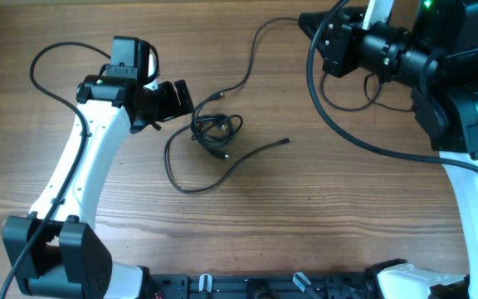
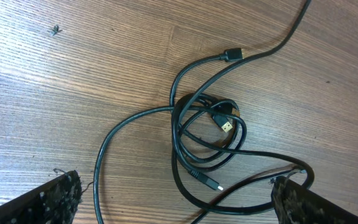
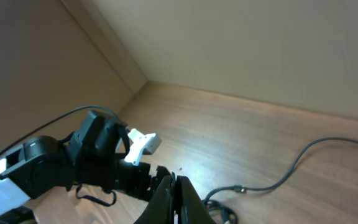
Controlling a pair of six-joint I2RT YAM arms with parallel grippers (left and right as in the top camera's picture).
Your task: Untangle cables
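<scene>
Several cables (image 1: 217, 131) sit in a tight coil near the middle of the surface (image 1: 347, 208) in the overhead view. Loose strands loop out of it: one toward the near edge, one short tail toward the right arm's side, and one long run up toward the right end effector (image 1: 312, 29). That one hangs well apart from the coil at the far corner, and I can't tell its state from here. The left end effector (image 1: 179, 95) hovers just beside the coil. In the left wrist view its fingers (image 2: 48, 199) stand wide apart at the bottom corners, open and holding nothing, with the coil between and ahead of them. Three plug ends (image 2: 232, 55) show, two in or against the coil and one lying free just outside it, and the strands cross each other several times. In the right wrist view the fingers are pressed together, closed, with nothing seen between them. Only one strand and a bit of coil show near the bottom edge. My judgement is that the task is early: no cable is separated yet and the whole coil is left to pull apart. A first grasp on the coil looks like the step in hand.
</scene>
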